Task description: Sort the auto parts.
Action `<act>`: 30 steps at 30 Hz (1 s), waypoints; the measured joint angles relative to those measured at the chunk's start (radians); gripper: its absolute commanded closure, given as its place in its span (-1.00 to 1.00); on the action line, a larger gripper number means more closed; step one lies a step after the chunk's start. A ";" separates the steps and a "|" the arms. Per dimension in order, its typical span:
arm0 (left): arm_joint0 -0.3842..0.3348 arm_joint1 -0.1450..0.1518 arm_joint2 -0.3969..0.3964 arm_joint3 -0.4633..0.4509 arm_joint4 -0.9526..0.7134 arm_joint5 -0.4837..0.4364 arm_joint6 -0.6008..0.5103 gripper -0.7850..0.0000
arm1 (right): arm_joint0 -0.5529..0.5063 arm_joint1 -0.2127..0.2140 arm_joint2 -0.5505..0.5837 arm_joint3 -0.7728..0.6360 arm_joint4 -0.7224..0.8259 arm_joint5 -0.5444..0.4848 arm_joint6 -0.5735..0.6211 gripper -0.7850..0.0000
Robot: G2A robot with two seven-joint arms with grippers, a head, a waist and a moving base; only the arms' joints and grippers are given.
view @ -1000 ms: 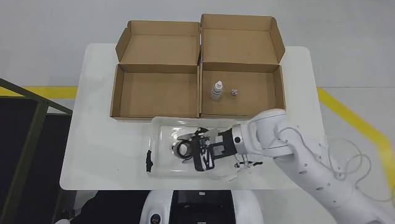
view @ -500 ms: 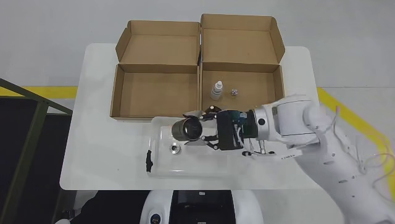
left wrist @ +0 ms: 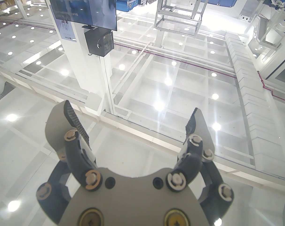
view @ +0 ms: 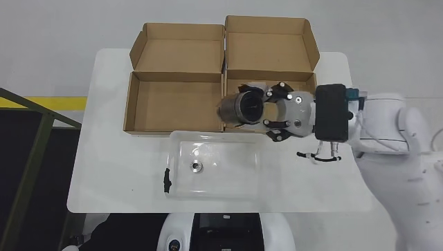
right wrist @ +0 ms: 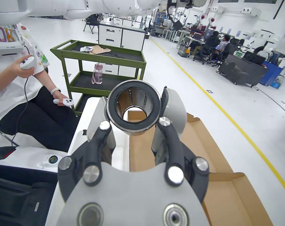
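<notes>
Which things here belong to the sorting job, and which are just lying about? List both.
Job: right gripper, metal sleeve it grips, small round part, clear tray, left box, right box.
Lying about: green cart, pink bottle.

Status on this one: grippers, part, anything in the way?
Right gripper shut on metal sleeve, over the cardboard boxes near their shared wall. Left gripper open. Nothing seen in the way.

A big, bright robotics lab hall: rows of desks (right wrist: 203, 41), a green cart (right wrist: 95, 58), a yellow floor line (right wrist: 236, 125).
</notes>
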 measured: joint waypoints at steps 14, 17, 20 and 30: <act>0.000 0.000 0.000 0.000 0.000 0.000 0.000 -1.00 | -0.054 0.015 0.127 -0.034 0.061 -0.010 -0.074 1.00; 0.000 0.000 0.000 0.000 0.000 0.000 0.000 -1.00 | -0.060 0.016 0.135 -0.035 0.061 -0.012 -0.088 1.00; 0.000 0.000 0.000 0.000 0.000 0.000 0.000 -1.00 | -0.064 0.017 0.142 -0.035 0.061 -0.016 -0.096 1.00; 0.000 0.000 0.000 0.000 0.000 0.000 0.000 -1.00 | -0.071 0.021 0.122 -0.040 0.042 -0.016 -0.059 1.00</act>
